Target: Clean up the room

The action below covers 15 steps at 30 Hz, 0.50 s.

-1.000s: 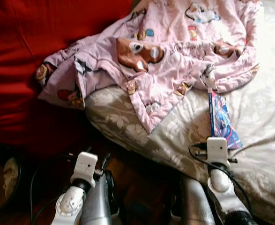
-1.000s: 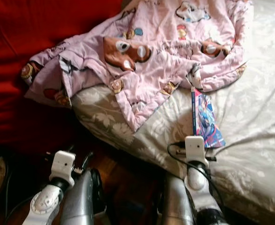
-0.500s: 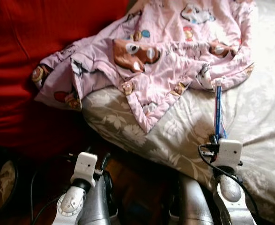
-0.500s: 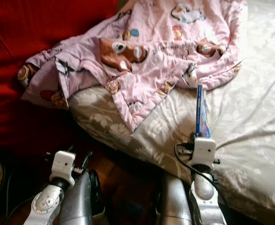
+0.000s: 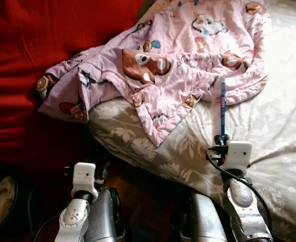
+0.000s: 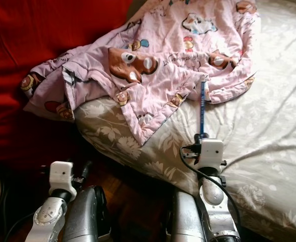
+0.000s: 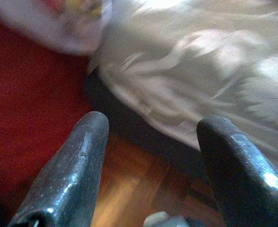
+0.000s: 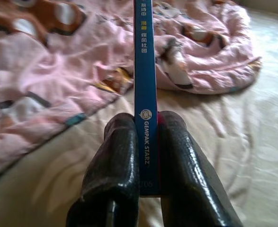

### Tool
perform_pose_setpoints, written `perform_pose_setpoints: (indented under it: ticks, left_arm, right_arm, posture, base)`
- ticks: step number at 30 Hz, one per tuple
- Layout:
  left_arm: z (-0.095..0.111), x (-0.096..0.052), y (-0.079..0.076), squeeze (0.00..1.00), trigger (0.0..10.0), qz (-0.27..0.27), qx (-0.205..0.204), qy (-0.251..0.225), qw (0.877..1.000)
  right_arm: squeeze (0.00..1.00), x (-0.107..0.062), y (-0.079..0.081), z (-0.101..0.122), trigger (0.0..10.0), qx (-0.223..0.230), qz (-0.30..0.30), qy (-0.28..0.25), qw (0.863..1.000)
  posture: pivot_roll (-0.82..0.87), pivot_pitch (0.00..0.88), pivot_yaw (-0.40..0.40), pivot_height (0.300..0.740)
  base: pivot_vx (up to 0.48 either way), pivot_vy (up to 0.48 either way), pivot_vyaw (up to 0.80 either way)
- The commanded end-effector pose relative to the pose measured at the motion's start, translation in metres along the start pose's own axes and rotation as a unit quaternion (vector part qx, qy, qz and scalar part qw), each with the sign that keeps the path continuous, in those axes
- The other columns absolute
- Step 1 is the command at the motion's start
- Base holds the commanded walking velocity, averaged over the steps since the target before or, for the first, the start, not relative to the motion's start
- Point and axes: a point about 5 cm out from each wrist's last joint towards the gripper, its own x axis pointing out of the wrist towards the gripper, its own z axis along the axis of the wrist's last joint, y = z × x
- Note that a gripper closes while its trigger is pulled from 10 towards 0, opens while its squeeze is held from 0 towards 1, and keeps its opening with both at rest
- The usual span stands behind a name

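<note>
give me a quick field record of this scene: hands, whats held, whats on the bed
right hand: shut on book, over the bed edge
book: thin, blue spine, held edge-on, pointing toward the quilt
left hand: open, low over the wood floor beside the bed
quilt: pink, cartoon print, crumpled on the bed
sheet: pale floral
backdrop: red fabric

Glossy book (image 8: 145, 71); soft cloth blanket (image 5: 178, 65)
</note>
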Motion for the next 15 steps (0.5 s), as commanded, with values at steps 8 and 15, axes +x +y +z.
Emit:
perform_pose_setpoints:
  ticks: [8, 15]
  left_arm:
    - [-0.043, -0.015, 0.016, 0.00, 10.0, 0.038, -0.032, 0.095, 0.994]
    - [-0.052, -0.016, 0.027, 0.00, 10.0, 0.082, -0.078, 0.127, 0.985]
  right_arm:
    - [0.00, 0.004, -0.001, -0.008, 10.0, 0.013, 0.008, 0.016, 1.000]
    - [0.00, 0.005, -0.004, -0.012, 10.0, 0.023, 0.001, 0.023, 0.999]
  posture:
    - [0.10, 0.122, -0.030, 0.680]
    - [0.11, 0.088, -0.027, 0.725]
  base:
    - [0.000, 0.000, 0.00]
    - [0.000, 0.000, 0.00]
